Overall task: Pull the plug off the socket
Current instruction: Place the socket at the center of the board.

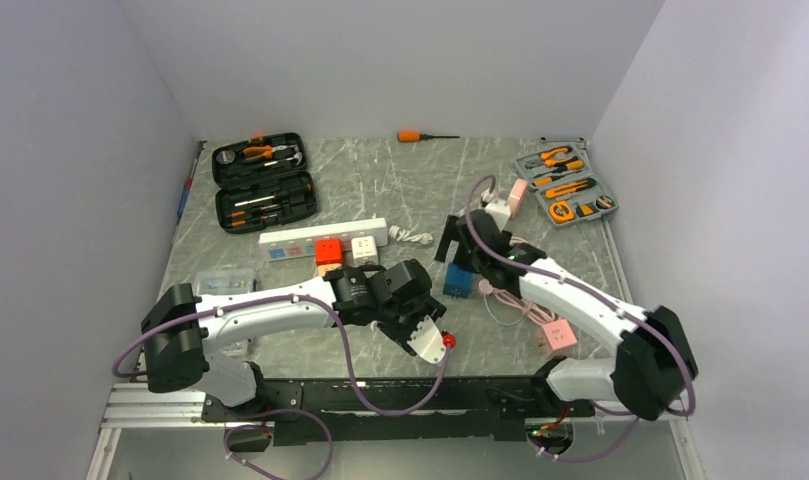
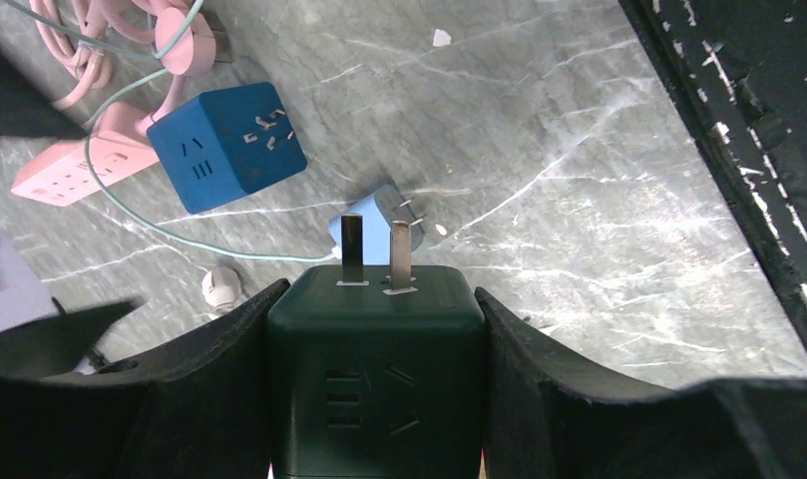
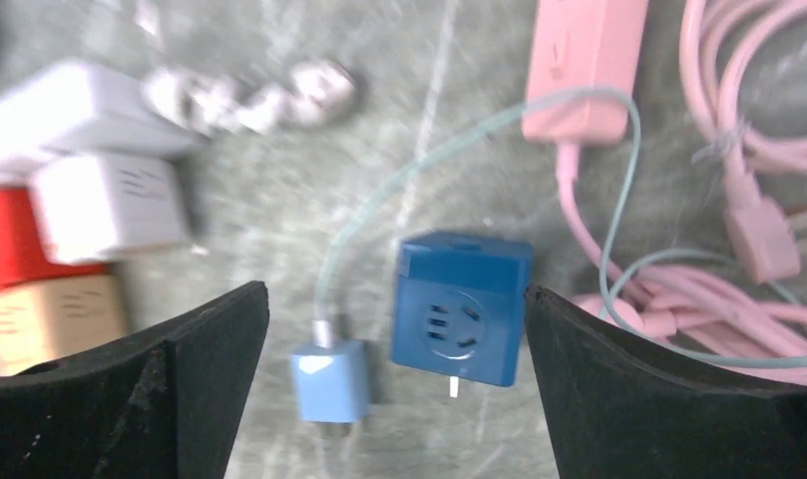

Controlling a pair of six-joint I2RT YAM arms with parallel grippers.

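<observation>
Hovering wide open over the blue cube and the plug lying beside it on the table, the right gripper could snag the cable; the left gripper clamps a green cube.

- Dark green socket cube: no lettering or brand legible, only plain slot openings on its face.
- Blue socket cube: no readable marking on any visible side.
- Pink power strip: no text legible.
- White power strip and open tool cases: any print too small to read.
</observation>
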